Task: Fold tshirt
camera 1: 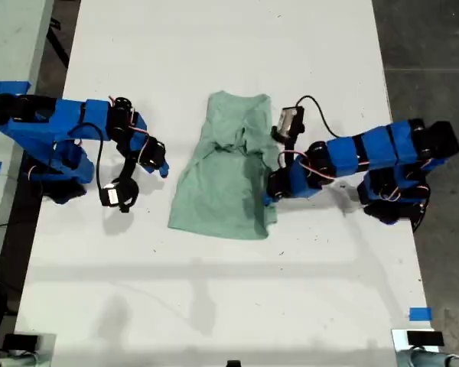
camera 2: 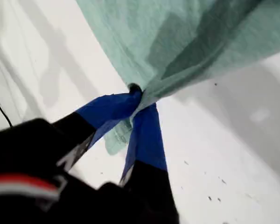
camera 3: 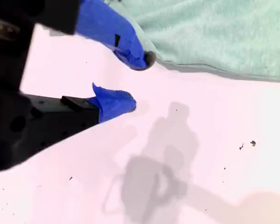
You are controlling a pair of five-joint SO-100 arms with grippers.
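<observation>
The pale mint-green tshirt [camera 1: 226, 176] lies partly folded and rumpled in the middle of the white table [camera 1: 229, 290]. My first gripper [camera 1: 269, 195] reaches in from the exterior view's right and is shut on the tshirt's edge. In the first wrist view the blue-taped fingers [camera 2: 147, 135] pinch a gathered bunch of the cloth [camera 2: 177, 37], lifted a little off the table. My second gripper [camera 1: 159, 162], on the exterior view's left, stands open just beside the tshirt's other edge. Its blue fingertips [camera 3: 126, 103] hold nothing, with the cloth [camera 3: 214, 32] a short way beyond them.
The table's side edges run close behind both arm bases, with grey floor [camera 1: 428, 46] past the exterior view's right. Blue tape marks sit at the front right [camera 1: 419, 313] and on the left strip [camera 1: 4, 86]. Bare tabletop stretches in front of the tshirt.
</observation>
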